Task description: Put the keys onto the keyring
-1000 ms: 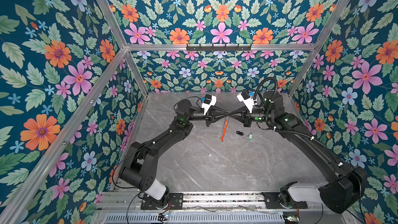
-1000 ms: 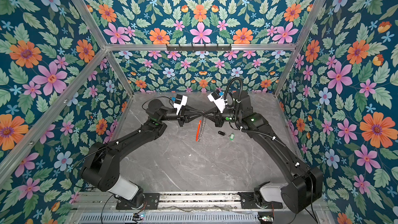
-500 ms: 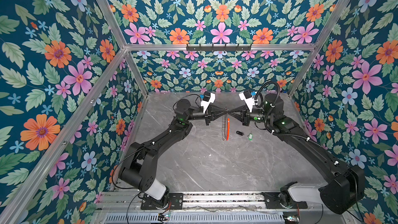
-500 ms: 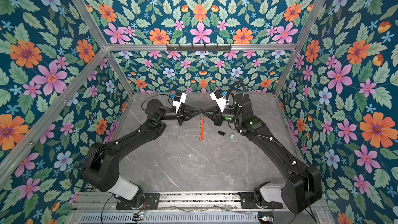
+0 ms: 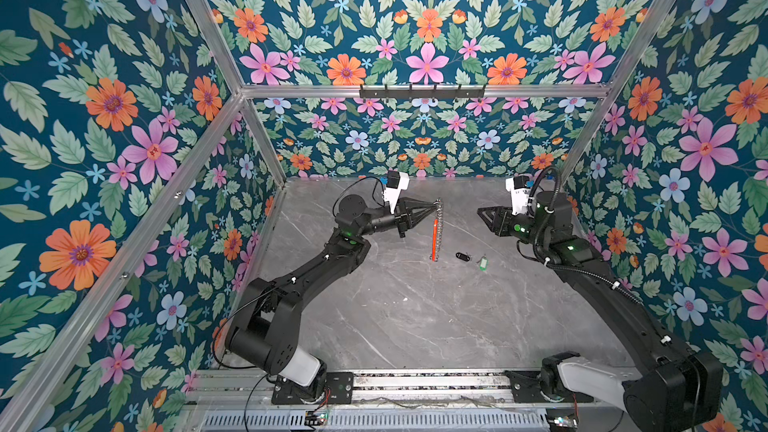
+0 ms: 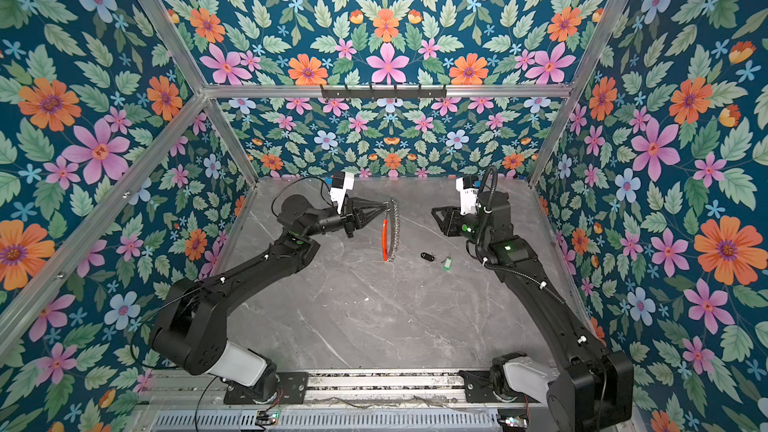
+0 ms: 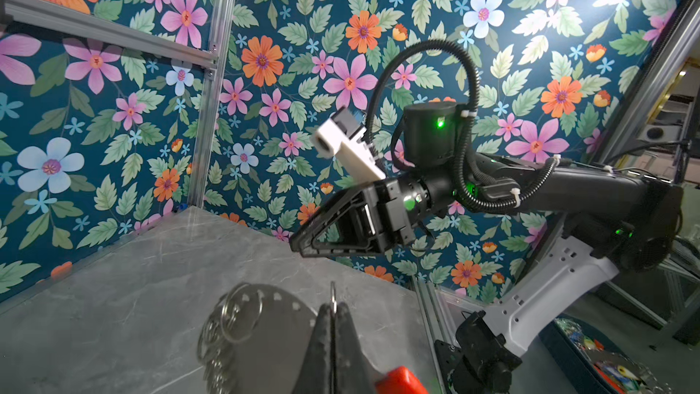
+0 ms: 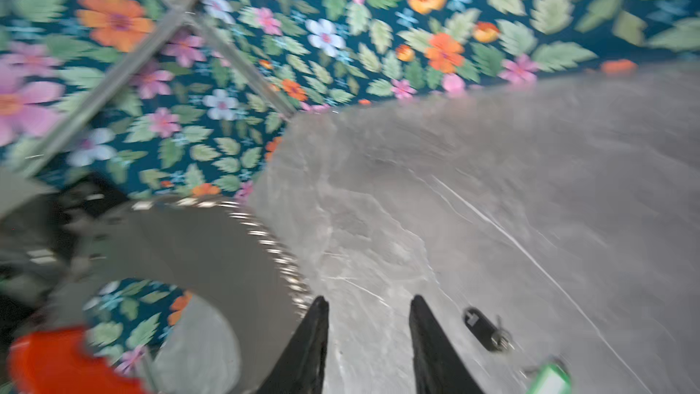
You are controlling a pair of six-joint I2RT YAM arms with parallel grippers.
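Holding the keyring (image 5: 435,238) upright by its top edge, the left gripper (image 5: 434,203) had its jaws pinched tight on the metal. The right gripper (image 8: 367,299) hung well apart from it, jaws spread and empty. The black-fob key (image 5: 462,257) and the green-tag key (image 5: 482,263) lay loose on the table (image 5: 415,317), near the ring's lower edge. Fetching a key seemed the step in hand; the right gripper would need to lower over one and pinch it.

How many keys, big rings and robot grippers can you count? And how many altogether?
2 keys: the black-fob key and the green-tag key
1 keyring
2 grippers: the left gripper and the right gripper
Total: 5
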